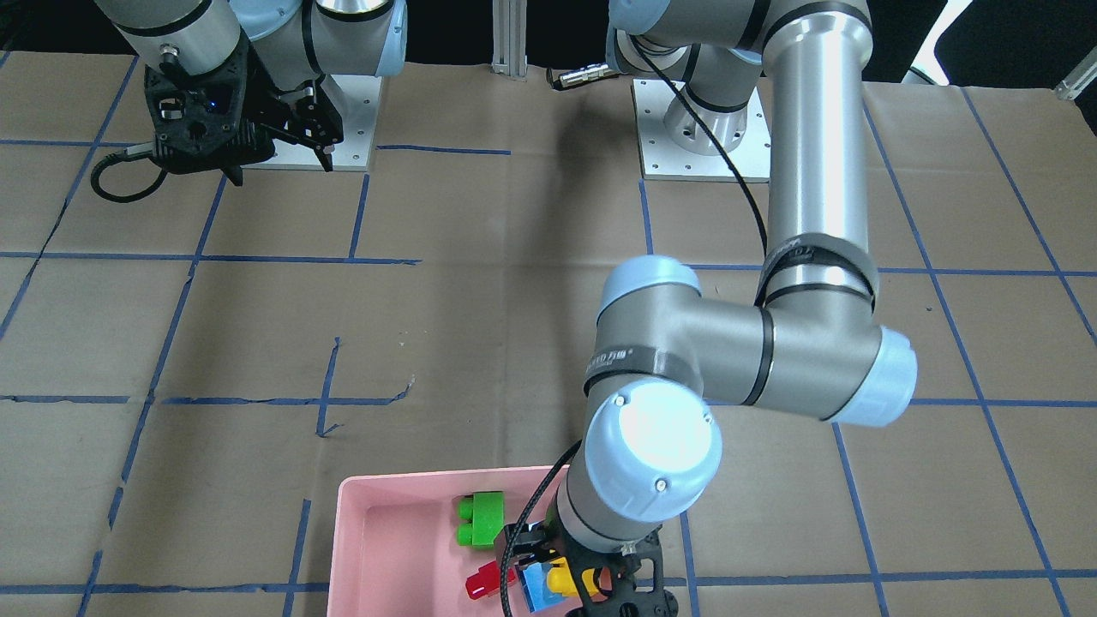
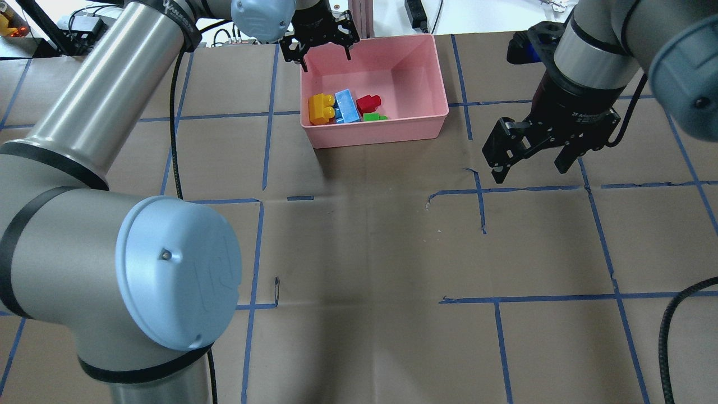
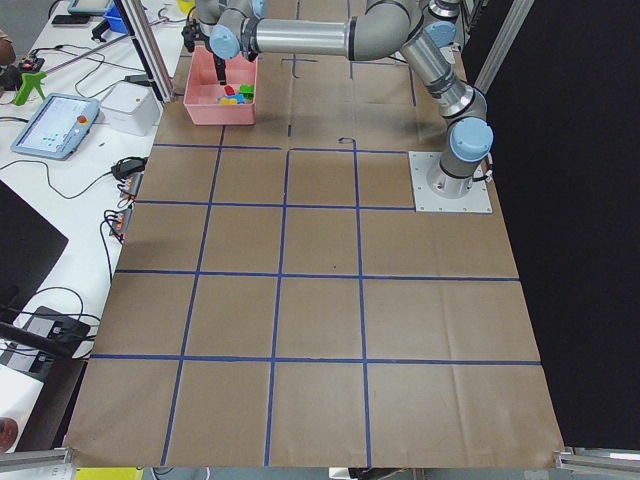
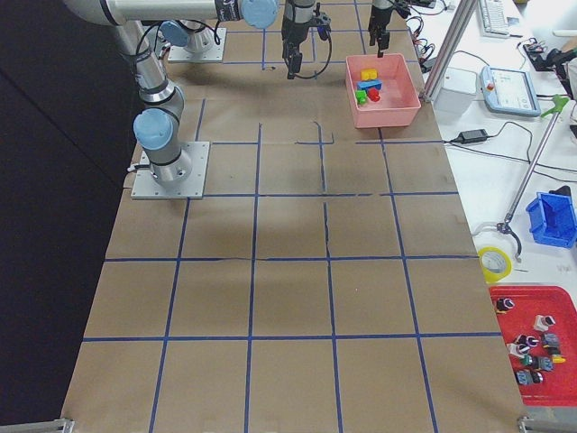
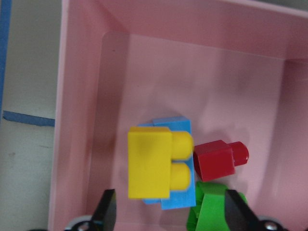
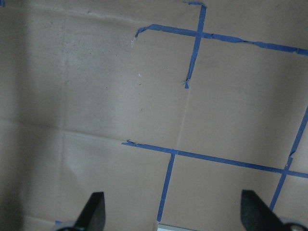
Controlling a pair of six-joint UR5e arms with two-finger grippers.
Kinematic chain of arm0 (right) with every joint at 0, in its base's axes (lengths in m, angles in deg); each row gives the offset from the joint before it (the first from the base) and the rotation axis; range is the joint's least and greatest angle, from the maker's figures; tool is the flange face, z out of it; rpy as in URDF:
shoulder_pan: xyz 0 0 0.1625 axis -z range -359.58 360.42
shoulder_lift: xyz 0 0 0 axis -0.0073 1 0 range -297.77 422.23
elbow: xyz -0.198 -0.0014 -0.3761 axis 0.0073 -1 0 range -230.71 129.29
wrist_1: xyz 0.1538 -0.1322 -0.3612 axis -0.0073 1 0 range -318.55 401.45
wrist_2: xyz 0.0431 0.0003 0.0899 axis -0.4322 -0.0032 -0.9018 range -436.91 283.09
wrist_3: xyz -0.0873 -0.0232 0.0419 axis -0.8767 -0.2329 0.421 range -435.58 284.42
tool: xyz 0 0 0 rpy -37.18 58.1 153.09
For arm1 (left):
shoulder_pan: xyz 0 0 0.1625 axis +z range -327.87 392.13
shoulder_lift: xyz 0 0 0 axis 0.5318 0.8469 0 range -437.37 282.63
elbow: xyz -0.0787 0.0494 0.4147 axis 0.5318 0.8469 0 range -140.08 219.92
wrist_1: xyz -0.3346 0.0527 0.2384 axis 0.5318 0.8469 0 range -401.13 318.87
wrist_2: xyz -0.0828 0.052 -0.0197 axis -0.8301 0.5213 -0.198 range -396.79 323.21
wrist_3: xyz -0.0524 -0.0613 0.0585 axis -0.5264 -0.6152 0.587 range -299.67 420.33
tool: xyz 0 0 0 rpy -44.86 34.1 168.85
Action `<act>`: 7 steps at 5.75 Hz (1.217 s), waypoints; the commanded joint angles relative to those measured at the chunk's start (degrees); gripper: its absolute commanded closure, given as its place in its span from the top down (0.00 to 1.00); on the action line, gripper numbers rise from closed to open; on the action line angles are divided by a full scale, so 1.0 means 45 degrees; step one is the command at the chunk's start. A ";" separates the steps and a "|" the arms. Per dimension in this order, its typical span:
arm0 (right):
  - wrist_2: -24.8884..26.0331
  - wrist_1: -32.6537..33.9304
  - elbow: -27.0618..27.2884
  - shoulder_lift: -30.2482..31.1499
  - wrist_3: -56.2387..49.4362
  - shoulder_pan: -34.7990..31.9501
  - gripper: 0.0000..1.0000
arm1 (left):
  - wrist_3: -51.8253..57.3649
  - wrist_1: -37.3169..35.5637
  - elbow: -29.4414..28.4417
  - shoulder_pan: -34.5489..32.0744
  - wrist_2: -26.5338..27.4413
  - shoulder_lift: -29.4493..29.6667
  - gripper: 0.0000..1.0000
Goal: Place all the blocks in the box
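My left gripper (image 2: 326, 62) hangs released over the pink box (image 2: 381, 132) holding four blocks (image 2: 348, 106); right gripper (image 2: 530, 174), also released, over taped paper (image 2: 364, 252).

The yellow brick (image 5: 149, 163) covers most of the blue brick (image 5: 179, 198).

No legible text or labels anywhere except on my arms.

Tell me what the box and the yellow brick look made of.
Box: looks like moulded plastic, smooth matte pink, with rounded corners and thin even walls. Yellow brick: likely hard plastic, faintly glossy, with crisp edges and moulded studs.
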State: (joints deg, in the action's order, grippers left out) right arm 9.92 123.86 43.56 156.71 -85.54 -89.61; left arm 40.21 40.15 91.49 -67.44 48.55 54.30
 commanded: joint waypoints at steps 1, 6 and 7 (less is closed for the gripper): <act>0.0834 0.0145 -0.0146 0.0059 0.0434 0.0085 1.00 | 0.2150 0.1715 0.1382 0.1239 0.0041 -0.2429 1.00; 0.0589 0.0399 -0.0030 0.0195 0.2781 0.0086 1.00 | 0.5038 0.1566 0.7937 0.2107 0.0921 -0.8456 1.00; 0.0742 0.0399 -0.0031 0.0273 0.2626 0.0144 1.00 | 0.5133 0.1567 0.7975 0.2106 0.0920 -0.8613 1.00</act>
State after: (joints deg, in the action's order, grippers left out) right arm 12.94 125.59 43.44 157.64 -73.26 -89.14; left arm 63.07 47.18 127.04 -57.86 52.65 16.57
